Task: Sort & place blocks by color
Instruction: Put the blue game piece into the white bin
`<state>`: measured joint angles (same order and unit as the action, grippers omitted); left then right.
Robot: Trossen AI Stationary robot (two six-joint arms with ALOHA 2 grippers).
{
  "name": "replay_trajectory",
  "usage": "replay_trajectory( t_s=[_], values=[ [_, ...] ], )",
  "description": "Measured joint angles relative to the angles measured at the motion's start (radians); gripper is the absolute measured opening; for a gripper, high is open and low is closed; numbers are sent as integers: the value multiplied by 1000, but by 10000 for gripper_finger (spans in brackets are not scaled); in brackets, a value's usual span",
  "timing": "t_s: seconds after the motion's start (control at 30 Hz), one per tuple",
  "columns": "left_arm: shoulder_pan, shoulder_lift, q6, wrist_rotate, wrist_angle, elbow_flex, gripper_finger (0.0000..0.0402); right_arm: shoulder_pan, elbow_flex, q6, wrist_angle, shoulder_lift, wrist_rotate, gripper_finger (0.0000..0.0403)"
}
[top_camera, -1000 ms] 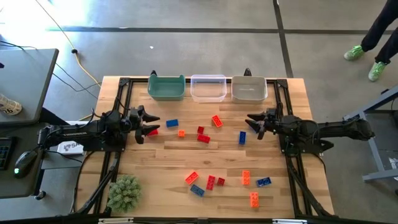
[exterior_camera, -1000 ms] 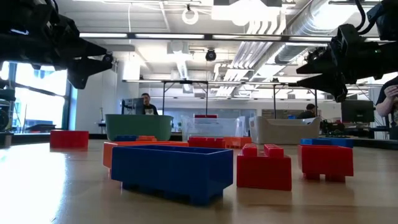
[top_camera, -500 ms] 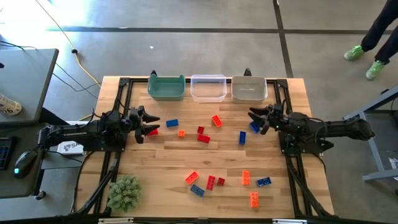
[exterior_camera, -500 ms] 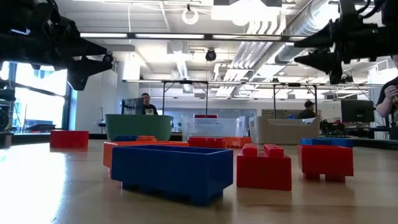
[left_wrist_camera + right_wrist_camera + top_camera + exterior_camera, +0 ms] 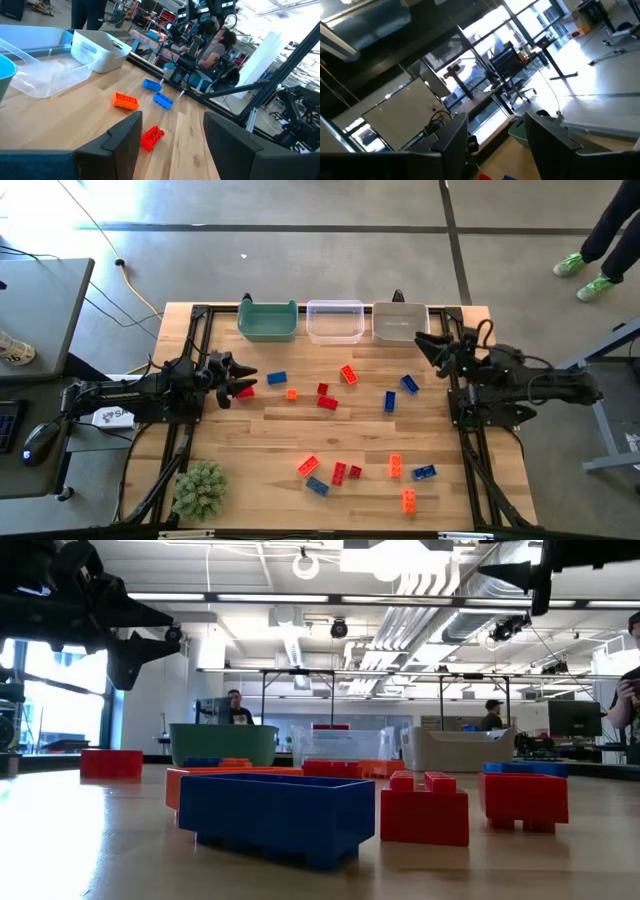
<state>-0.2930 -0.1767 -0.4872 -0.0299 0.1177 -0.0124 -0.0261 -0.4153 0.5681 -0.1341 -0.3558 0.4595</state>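
**High view.** The blocks are scattered over the desk (image 5: 250, 470): a red block (image 5: 245, 391) lies just under the left gripper (image 5: 240, 380), a blue block (image 5: 277, 378) and a small orange one (image 5: 292, 394) lie beside it, and another blue block (image 5: 410, 383) lies near the right gripper (image 5: 425, 343). A further cluster of blocks (image 5: 340, 471) sits toward the near edge. The green bin (image 5: 267, 321), the clear bin (image 5: 334, 321) and the grey bin (image 5: 400, 321) appear empty, so sorting is judged barely begun. The left arm is stretched low over the desk; the right arm is raised and angled toward the grey bin. A risk is judged here: the right gripper could be swung against that bin's rim, or carried past the blue block without taking it.

**Low view.** The left gripper (image 5: 150, 640) hangs above the desk with nothing between its fingers. Several blocks stand close together here, so a neighbour could be nudged aside during a descent.

**Left wrist view.** The left fingers (image 5: 122, 142) are seen parted and empty, with a red block (image 5: 152, 137) showing between them farther off. An off-centre closing could push a block away rather than take it.

**Right wrist view.** The right fingers (image 5: 455, 135) are parted and empty, and are pointed up at the room rather than at the desk; only a red and a blue block show, at the bottom edge of the view.
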Motion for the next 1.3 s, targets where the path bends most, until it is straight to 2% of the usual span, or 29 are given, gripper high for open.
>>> replay_trajectory(
  t_s=[0.17, 0.33, 0.47, 0.73, 1.03, 1.3],
  values=[
    [0, 0, 0, 0, 0, 0, 200, 0, -167, 91, 271, -103, 34, 186],
    [0, 0, 0, 0, 0, 0, 200, 0, -295, 298, 532, -223, 41, 186],
    [0, 0, 0, 0, 0, 0, 200, 0, -336, 478, 669, -319, 16, 186],
    [0, 0, 0, 0, 0, 0, 200, 0, -341, 750, 735, -468, -134, 186],
    [0, 0, 0, 0, 0, 0, 200, 0, -341, 913, 794, -604, -236, 186],
    [0, 0, 0, 0, -1, 0, 200, 0, -341, 979, 844, -710, -301, 186]
  ],
)
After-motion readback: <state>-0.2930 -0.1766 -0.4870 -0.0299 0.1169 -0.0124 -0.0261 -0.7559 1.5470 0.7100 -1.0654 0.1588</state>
